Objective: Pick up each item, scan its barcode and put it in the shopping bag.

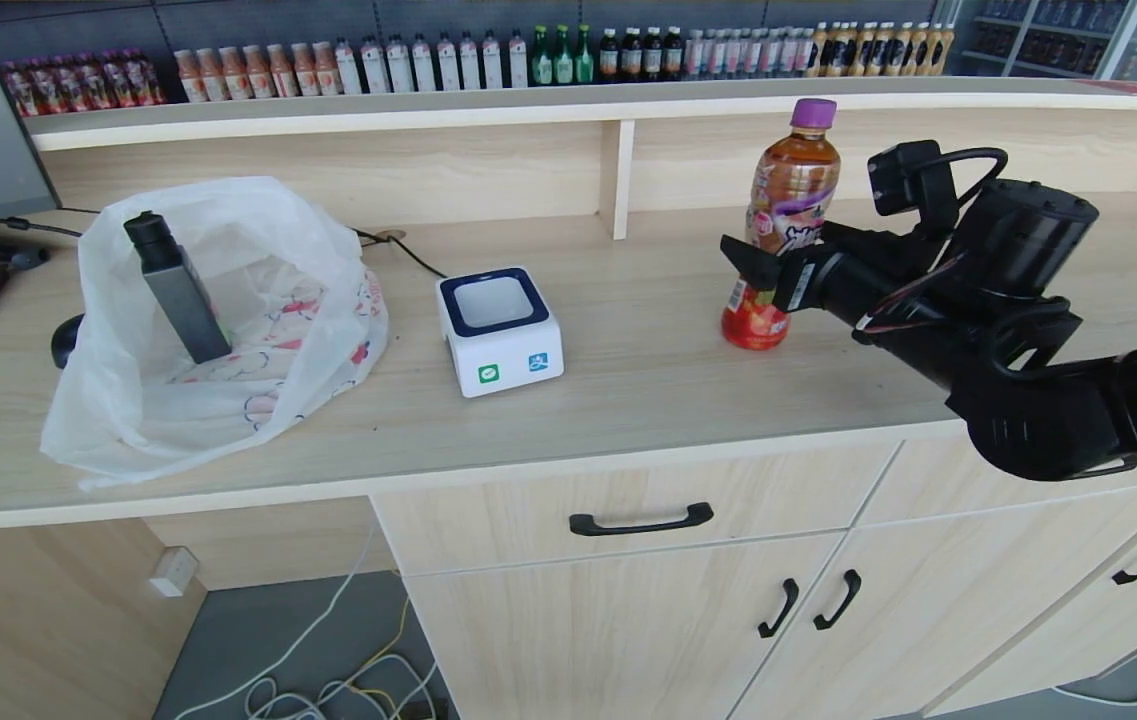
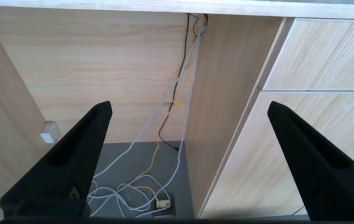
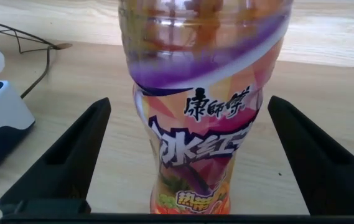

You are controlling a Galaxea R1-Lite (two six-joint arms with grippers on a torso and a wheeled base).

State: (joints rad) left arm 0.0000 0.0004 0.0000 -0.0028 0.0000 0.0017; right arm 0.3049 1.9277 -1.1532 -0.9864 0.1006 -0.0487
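Left gripper [image 2: 189, 106] hangs low before the cabinet, fingers released, empty. Right gripper [image 1: 763, 268] is on the right, fingers spread either side of the tea bottle [image 1: 790, 190], not clamped on it. Bottle stands upright on the tabletop [image 1: 628, 385], well right of the scanner [image 1: 498, 330] and the shopping bag [image 1: 328, 265] on the left. Risk: a tall bottle taken low may tip or slip if the fingers close off-centre.

Purple-capped drink bottle [image 1: 790, 200] stands upright right of the white scanner [image 1: 499, 331]; a grey item [image 1: 180, 295], perhaps boxed, leans in the bag [image 1: 313, 290].
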